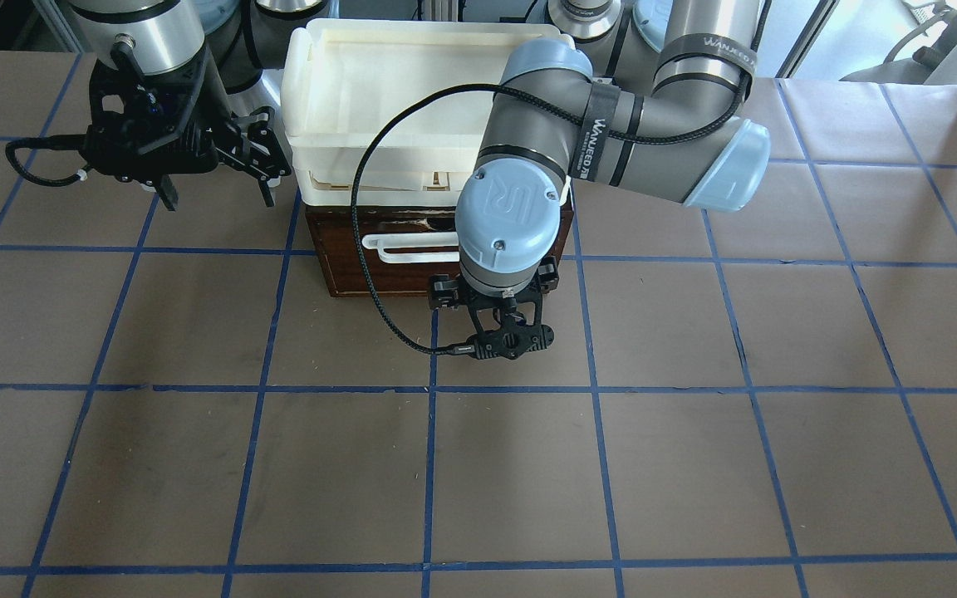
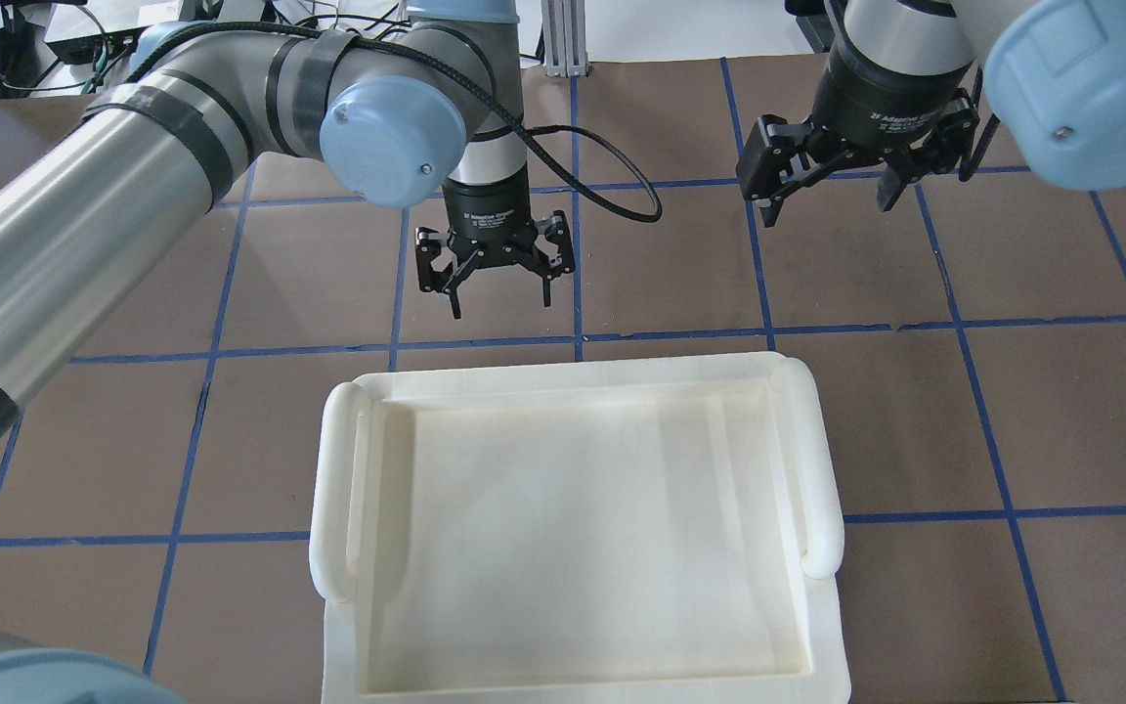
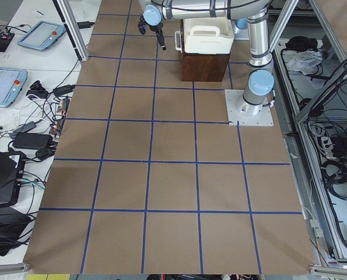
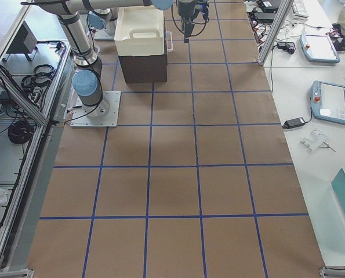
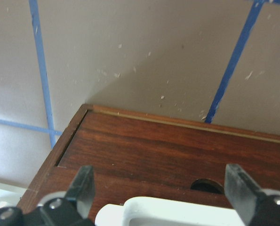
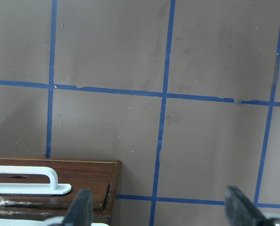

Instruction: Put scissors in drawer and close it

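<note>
The drawer (image 1: 345,266) sits under a cream tray (image 2: 338,489) on the worktop (image 1: 694,457), its dark wooden front looking pushed in flush and its white bar handle (image 1: 404,247) facing away from the robot. The left end effector (image 2: 499,305) hangs just in front of that handle, fingers spread wide and holding nothing. The right end effector (image 2: 827,210) hovers off to the drawer's side, also wide and holding nothing.

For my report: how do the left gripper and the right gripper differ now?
The left gripper hangs before the drawer, by its white handle; the right gripper hangs off to the side, over the table. The left gripper looks lower than the right gripper. Both are open, empty.
</note>
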Tool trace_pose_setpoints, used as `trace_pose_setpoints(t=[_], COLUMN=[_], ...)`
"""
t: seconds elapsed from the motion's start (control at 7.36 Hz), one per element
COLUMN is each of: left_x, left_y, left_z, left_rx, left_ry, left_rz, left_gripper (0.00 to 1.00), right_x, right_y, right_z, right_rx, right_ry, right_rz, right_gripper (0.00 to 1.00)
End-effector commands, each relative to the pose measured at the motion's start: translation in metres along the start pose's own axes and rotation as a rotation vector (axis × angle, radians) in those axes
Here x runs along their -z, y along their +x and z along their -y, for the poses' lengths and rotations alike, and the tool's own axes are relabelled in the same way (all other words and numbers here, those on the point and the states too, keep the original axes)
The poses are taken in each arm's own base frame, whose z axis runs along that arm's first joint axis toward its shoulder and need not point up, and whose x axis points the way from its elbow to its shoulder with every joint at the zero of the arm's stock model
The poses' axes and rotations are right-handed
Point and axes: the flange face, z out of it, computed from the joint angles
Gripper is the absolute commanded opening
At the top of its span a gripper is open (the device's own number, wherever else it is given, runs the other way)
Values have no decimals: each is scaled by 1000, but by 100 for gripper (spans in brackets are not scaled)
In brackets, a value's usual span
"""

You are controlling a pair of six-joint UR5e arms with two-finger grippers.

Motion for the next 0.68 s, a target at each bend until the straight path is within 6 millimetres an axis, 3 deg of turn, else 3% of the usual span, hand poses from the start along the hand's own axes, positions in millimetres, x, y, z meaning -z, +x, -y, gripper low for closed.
trace_pose_setpoints(t=[0.0,0.27,0.54], left_x=[75,115,148], left_y=[-47,-87,-162], left_z=[16,14,19], left_rx=[-4,-48,-144], left_ry=[146,247,325], left_rz=[-62,-66,-29], left_gripper=[100,100,100], right_x=[0,1,0], right_y=[0,0,0], right_z=[0,0,0], right_rx=[0,3,1], right_ry=[0,3,2], right_rz=[0,0,3], right_gripper=[100,100,100])
